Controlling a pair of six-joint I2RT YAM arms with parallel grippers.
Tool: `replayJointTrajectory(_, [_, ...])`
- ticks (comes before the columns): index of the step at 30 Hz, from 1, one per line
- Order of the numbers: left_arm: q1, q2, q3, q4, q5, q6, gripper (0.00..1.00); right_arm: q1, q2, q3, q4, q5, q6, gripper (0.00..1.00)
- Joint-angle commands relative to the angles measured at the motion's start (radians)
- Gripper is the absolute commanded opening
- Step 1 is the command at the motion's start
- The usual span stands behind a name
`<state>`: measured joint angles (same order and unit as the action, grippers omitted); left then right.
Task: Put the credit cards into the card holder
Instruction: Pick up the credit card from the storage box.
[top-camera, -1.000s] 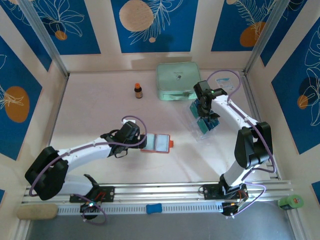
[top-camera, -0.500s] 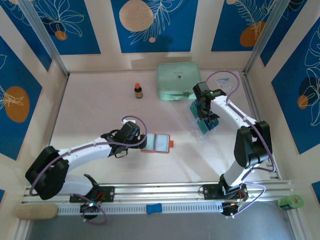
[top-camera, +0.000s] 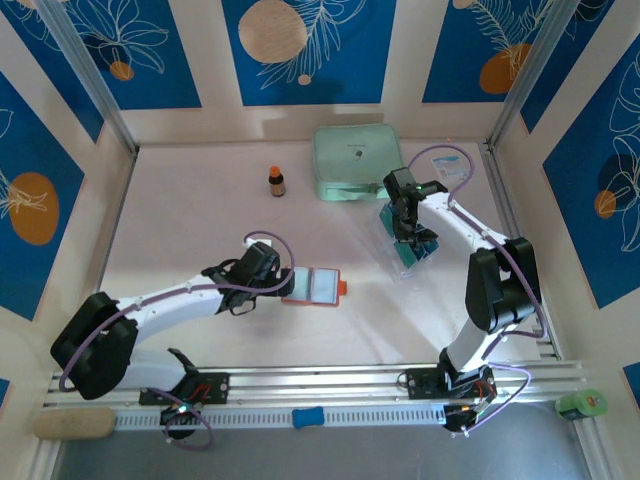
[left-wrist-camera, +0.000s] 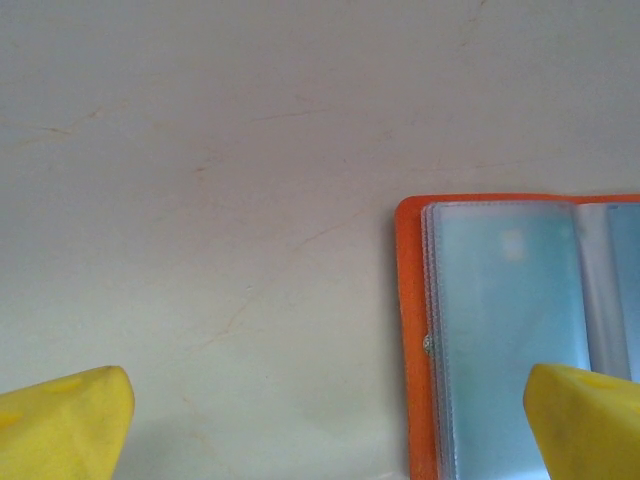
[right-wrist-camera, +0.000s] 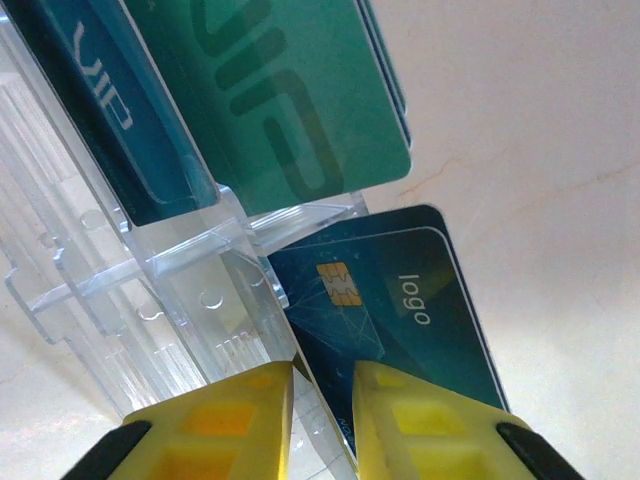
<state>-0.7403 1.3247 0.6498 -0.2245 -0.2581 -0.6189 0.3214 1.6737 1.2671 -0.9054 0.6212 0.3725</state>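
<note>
Currently your right gripper (right-wrist-camera: 322, 425) is at the clear acrylic slotted card stand (right-wrist-camera: 130, 310), right of centre in the top view. Its yellow jaws stand narrow, either side of the lower edge of the dark teal chip card (right-wrist-camera: 400, 310) marked "logo", bottom centre of the right wrist view. Can't tell whether the pads actually bite.

Risks on that side:
- The grip is on an edge near one corner. Slick flat card, small contact: it could pivot or slip out when lifted.
- A second outline shows right behind that card. It looks like two stacked, so you may pull both or drop one.
- The card leans against the stand, which looks light. A sideways pull could drag or tip it and spill the green-teal VIP cards (right-wrist-camera: 290, 110) in the upper slots.

Your left gripper (left-wrist-camera: 328, 425) is wide open and holds nothing. The small orange-red card holder (left-wrist-camera: 500, 330) lies open on the pale table (left-wrist-camera: 250, 150), clear sleeves up, lower right of the left wrist view. One yellow fingertip is over a clear sleeve near its middle fold; contact unclear. In the top view it's centre frame, well apart from the stand.
- Nothing pins the holder. Pushing a card in will likely shove it along the table or buckle the thin sleeve mouth. Pin it first.
</note>
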Motion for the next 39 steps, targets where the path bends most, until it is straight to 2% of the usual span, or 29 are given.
replayJointTrajectory(1, [0.009,0.010,0.022,0.001,0.012,0.005,1.00,0.005,-0.014,-0.014,-0.008,-0.005,-0.009,0.23])
replayJointTrajectory(12, [0.009,0.012,0.024,0.002,0.014,0.005,1.00,0.005,-0.039,-0.008,-0.010,-0.017,-0.012,0.21])
replayJointTrajectory(30, [0.009,0.016,0.035,-0.006,0.016,0.021,1.00,0.006,-0.085,0.007,-0.016,-0.065,-0.043,0.00])
replayJointTrajectory(39, [0.009,0.081,0.108,-0.043,0.014,0.093,1.00,0.028,-0.175,0.092,-0.065,-0.074,-0.054,0.00])
